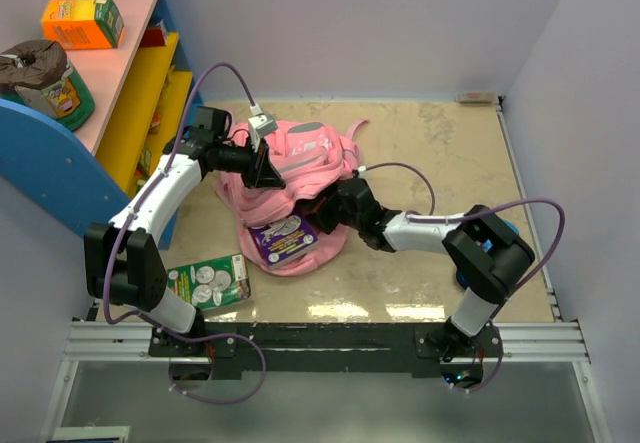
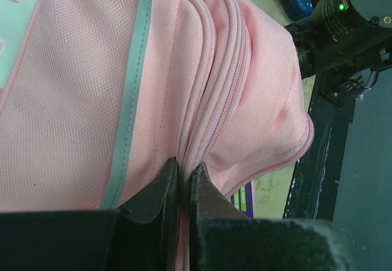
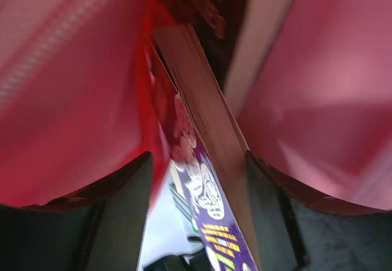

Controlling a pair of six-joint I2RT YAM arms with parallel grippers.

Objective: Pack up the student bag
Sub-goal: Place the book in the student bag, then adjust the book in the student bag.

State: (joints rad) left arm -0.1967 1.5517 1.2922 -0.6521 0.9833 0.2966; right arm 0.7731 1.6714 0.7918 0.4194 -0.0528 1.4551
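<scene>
showing no readable label: purple book [image 1: 283, 239]

- My right gripper [image 3: 199, 188] straddles a purple book [image 3: 205, 191], fingers [image 3: 122, 204] apart.
- Student bag [image 3: 67, 87] fabric surrounds the book on both sides.

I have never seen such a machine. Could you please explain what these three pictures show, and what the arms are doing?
These are two robot arms fixed at a table's near edge. One picture looks down from above; the other two come from cameras on each wrist. On the table lies a pink student bag with a purple book half inside, and a green book beside it. The left claw is shut, pinching the bag's fabric near a zipper. The right claw is inside the bag's opening, its fingers standing on either side of the purple book.
</scene>
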